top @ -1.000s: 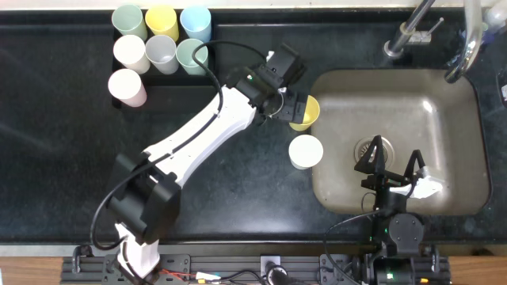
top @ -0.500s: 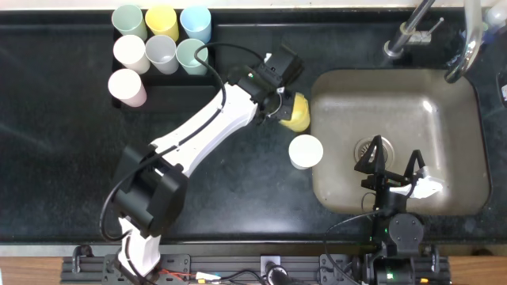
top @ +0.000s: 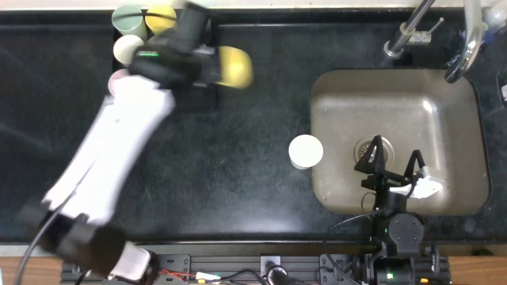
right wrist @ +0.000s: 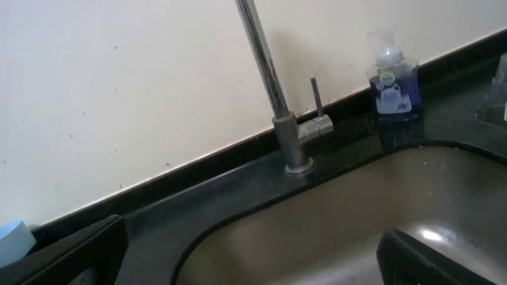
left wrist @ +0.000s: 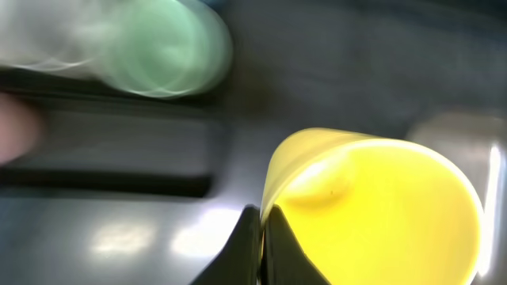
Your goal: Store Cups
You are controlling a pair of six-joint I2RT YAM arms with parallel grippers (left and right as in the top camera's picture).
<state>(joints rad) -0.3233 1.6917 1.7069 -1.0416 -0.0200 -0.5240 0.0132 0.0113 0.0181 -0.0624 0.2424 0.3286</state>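
Holding the yellow cup (top: pixel 235 67) by its rim, aren't we?

Yes. Our left gripper (left wrist: pixel 260 237) has its fingers closed to a thin pinch on the rim. The cup hangs off them tipped over, in the air, just beside the tray (left wrist: pixel 103 150).

Why grip it there?

We judge that a rim pinch leaves the base free, so we can set the cup down among the others or nest it. The green cup (left wrist: pixel 166 47) stands in the tray close by, and the cups there are packed tightly.

And our right gripper (top: pixel 392 168)?

It sits over the sink (top: pixel 444 87) with its fingers spread wide and nothing between them, well apart from the tray. We think it is parked there to leave the left arm room.

What is left?

The white cup (top: pixel 306 151) stands on the counter (top: pixel 238 174) at the sink's edge, apart from the rest. We judge it the next one to fetch once the yellow one is in place. The risk now is knocking a stored cup with the tilted one, so we should right it before lowering.
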